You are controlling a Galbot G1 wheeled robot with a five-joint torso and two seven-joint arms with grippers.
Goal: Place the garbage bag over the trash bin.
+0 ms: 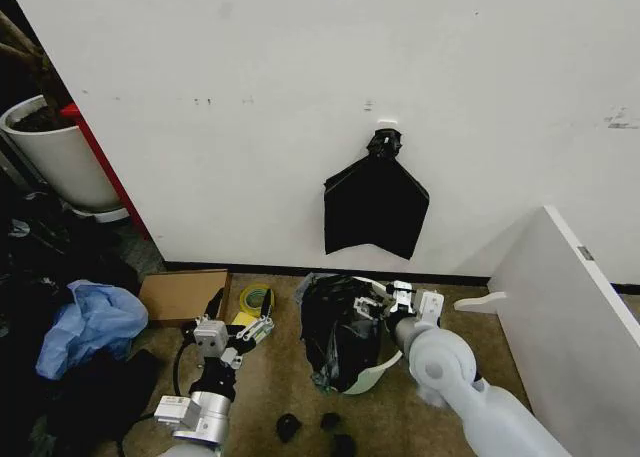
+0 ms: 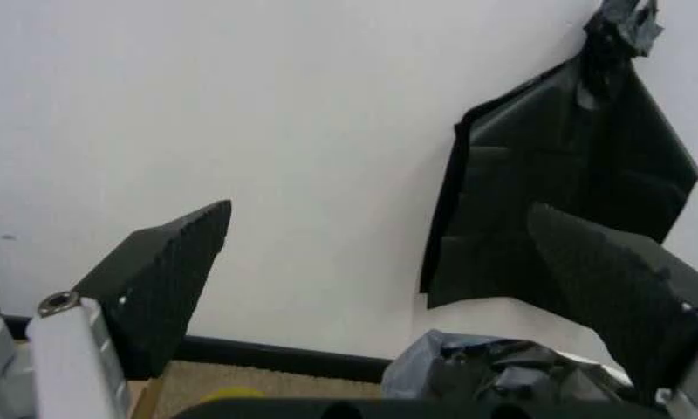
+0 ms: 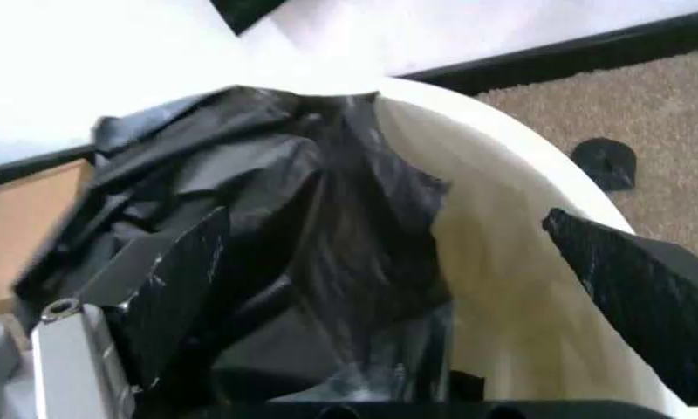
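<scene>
The cream-white trash bin [image 1: 383,365] stands on the carpet below the wall. The glossy black garbage bag [image 1: 333,327] is crumpled over its left side and hangs partly inside. In the right wrist view the garbage bag [image 3: 290,227] covers one side of the mouth, and the trash bin [image 3: 501,262] shows its bare inner wall beside it. My right gripper [image 1: 388,299] is open at the bin's far rim, with its jaws straddling the bag's edge [image 3: 384,218]. To the bin's left, my left gripper [image 1: 240,322] is open and holds nothing; the left gripper [image 2: 379,209] faces the wall.
A flat black bag [image 1: 375,205] hangs on the wall above the bin. A yellow tape roll [image 1: 255,299] and cardboard [image 1: 182,295] lie by the left gripper. Left are a light blue bag [image 1: 92,319] and a white plant pot [image 1: 55,155]. A white panel [image 1: 570,317] stands right.
</scene>
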